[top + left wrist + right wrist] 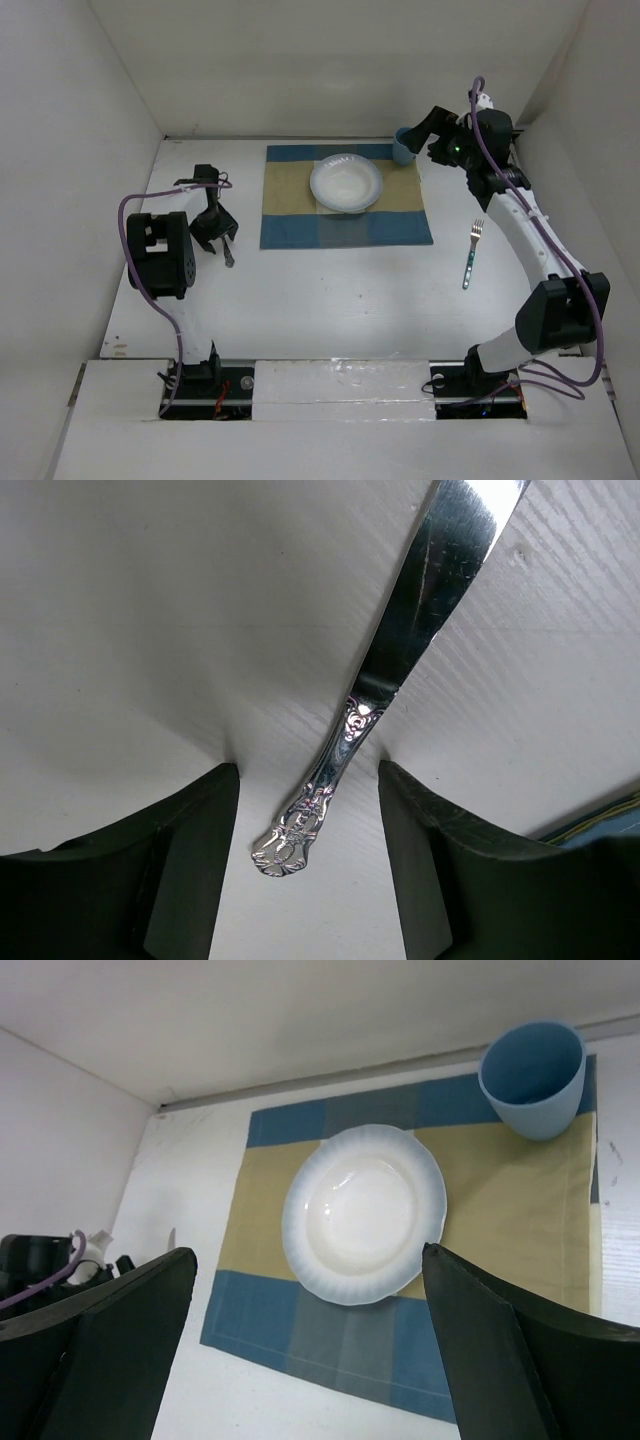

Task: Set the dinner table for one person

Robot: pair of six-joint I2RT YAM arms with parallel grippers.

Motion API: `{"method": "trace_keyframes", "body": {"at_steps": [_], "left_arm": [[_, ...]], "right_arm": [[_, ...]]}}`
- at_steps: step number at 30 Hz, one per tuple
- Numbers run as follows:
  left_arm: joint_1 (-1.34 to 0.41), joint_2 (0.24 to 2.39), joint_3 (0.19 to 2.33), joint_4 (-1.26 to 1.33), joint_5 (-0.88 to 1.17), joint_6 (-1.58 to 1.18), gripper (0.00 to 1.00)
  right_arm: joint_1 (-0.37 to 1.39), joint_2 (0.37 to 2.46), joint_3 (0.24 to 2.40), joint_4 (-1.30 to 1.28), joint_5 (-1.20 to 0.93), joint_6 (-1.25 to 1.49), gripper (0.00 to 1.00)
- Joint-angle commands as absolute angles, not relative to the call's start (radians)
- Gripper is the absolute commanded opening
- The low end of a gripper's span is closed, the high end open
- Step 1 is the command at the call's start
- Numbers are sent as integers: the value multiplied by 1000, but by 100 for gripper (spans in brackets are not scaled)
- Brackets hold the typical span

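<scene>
Straddling the knife (pixel 388 670) handle, the left pincer (pixel 305 770) stood part-open, touching neither side. Stiff, slick steel (likely light): that handle seemed the best hold.

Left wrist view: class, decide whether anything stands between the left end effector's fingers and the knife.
Nothing visible does. The knife lies flat on the table, its handle in the gap of the left end effector. Only bare table separates it from the fingers on either side.
</scene>
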State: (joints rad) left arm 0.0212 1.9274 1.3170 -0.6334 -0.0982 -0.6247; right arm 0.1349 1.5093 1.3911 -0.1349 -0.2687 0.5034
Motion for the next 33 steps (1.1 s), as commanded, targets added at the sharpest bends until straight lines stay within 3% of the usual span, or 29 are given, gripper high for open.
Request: {"method": "trace_keyframes", "body": {"at_steps": [1, 6, 11, 15, 20, 21, 26, 33], "left_arm": [[23, 2039, 1275, -643, -103, -618, 52], [23, 2077, 1295, -643, -103, -618, 46], [23, 2098, 1324, -653, -123, -618, 46], [23, 2108, 1324, -653, -123, -618, 35], [23, 2140, 1313, -644, -114, -609, 10], [23, 2152, 1313, -644, -98, -609, 0], [23, 2161, 1302, -623, -64, -600, 0], [-44, 1990, 1327, -664, -191, -591, 0]], "right_arm": [[108, 1444, 1384, -35, -308, 514, 100], [97, 1395, 1362, -15, -328, 523, 100], [97, 1376, 1344, -15, -339, 523, 100], [87, 1355, 1335, 5, -350, 523, 100], [87, 1325, 1315, 5, -379, 523, 100], [77, 1312, 1315, 14, -379, 532, 100], [54, 1250, 1295, 14, -413, 532, 100], [26, 1195, 1276, 23, -449, 541, 100]]}}
